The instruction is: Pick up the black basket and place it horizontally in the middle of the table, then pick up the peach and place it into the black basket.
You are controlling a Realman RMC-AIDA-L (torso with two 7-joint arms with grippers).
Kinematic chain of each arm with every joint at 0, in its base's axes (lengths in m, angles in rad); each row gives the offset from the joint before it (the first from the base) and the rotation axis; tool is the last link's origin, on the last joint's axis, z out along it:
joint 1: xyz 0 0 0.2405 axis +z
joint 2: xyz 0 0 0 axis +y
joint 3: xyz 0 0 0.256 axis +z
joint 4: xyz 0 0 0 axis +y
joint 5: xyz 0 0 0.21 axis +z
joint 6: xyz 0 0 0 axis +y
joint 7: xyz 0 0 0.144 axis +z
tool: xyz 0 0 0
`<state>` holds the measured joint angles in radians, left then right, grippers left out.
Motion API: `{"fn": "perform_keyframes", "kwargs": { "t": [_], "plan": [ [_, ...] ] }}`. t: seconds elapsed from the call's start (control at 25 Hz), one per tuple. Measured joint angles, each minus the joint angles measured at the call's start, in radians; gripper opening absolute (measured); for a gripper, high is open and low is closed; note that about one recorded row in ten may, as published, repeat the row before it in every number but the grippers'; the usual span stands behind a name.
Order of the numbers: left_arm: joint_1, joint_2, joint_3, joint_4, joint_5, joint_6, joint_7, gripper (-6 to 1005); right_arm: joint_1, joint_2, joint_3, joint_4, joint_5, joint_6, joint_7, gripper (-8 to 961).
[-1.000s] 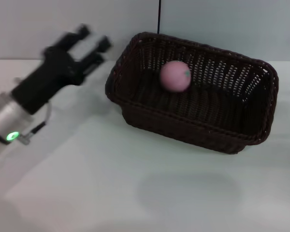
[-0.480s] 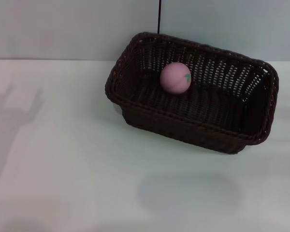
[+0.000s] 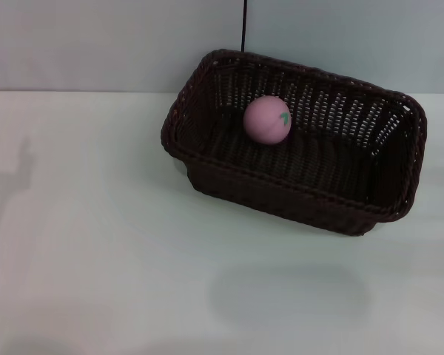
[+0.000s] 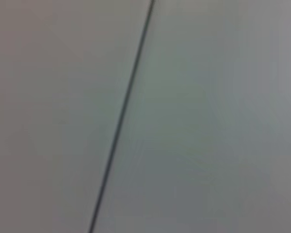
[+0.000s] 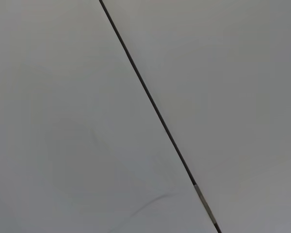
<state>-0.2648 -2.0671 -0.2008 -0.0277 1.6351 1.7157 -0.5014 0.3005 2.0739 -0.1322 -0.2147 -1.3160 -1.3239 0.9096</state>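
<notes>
The black basket [image 3: 207, 155], a dark woven wicker basket with a thick braided rim, stands on the white table [image 3: 96, 251] right of centre toward the back, its long side slightly angled. The peach [image 3: 266, 119], a pale pink ball with a small green leaf mark, lies inside the basket near its far wall. Neither gripper shows in the head view. Both wrist views show only a plain grey wall with a thin dark line.
A grey wall with a thin dark vertical seam [image 3: 244, 26] rises behind the table. A faint shadow falls on the table at the far left [image 3: 7, 170].
The left arm, which was at the left of the table a second ago, has pulled out of the head view. Its shadow has shrunk toward the left edge. Basket and peach stay put.
</notes>
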Motion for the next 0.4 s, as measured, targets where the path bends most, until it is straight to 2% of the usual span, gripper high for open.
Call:
{"fn": "perform_keyframes", "kwargs": {
  "t": [0.08, 0.28, 0.4],
  "plan": [
    [0.007, -0.001, -0.047, -0.022, -0.001, -0.005, 0.000, 716, -0.001, 0.000, 0.000, 0.000, 0.000, 0.000, 0.000, 535],
    [0.009, 0.001, -0.059, -0.027, -0.001, -0.006, -0.008, 503, -0.003, 0.000, 0.000, 0.002, 0.000, 0.002, 0.000, 535],
    [0.010, 0.000, -0.075, -0.036, -0.002, -0.008, -0.009, 503, 0.001, 0.000, -0.001, 0.006, 0.000, 0.005, 0.000, 535]
  ]
}}
